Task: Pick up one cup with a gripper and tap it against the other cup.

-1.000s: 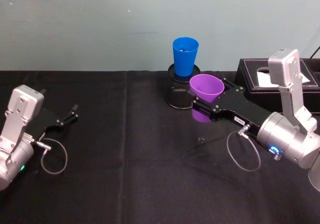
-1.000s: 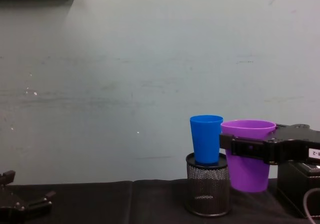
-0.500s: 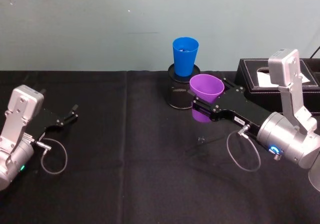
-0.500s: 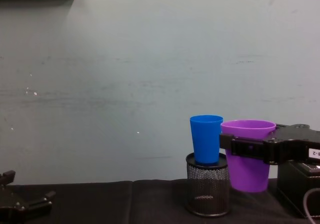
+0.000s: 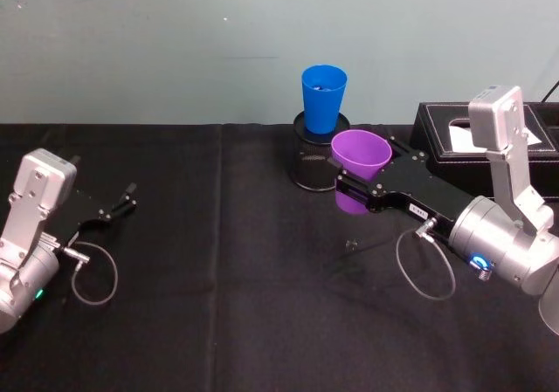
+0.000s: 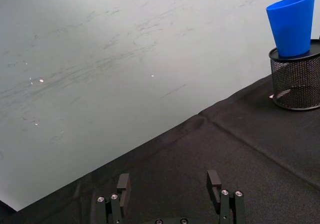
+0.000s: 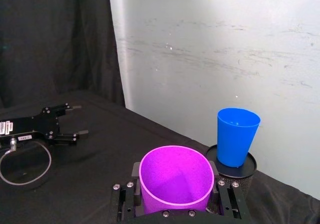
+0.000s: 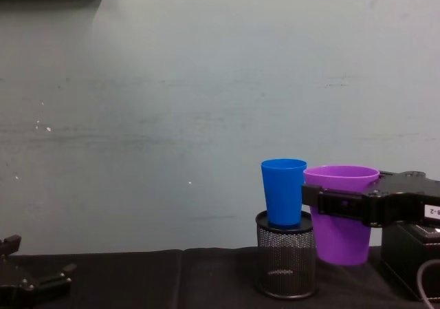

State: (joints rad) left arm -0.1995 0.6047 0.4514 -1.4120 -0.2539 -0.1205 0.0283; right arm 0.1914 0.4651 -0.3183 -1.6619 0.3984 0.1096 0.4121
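The purple cup hangs upright above the table, with my right gripper shut on its wall just below the rim. The same cup sits right beside the blue cup in the chest view, their rims very close; I cannot tell if they touch. The blue cup stands upright on top of a black mesh pen holder at the back of the table. In the right wrist view the purple cup sits between the jaws with the blue cup beyond. My left gripper rests open at the far left.
A black box with a white top insert stands at the back right, close behind my right arm. A pale wall rises just behind the table's black cloth. Cable loops hang by both wrists.
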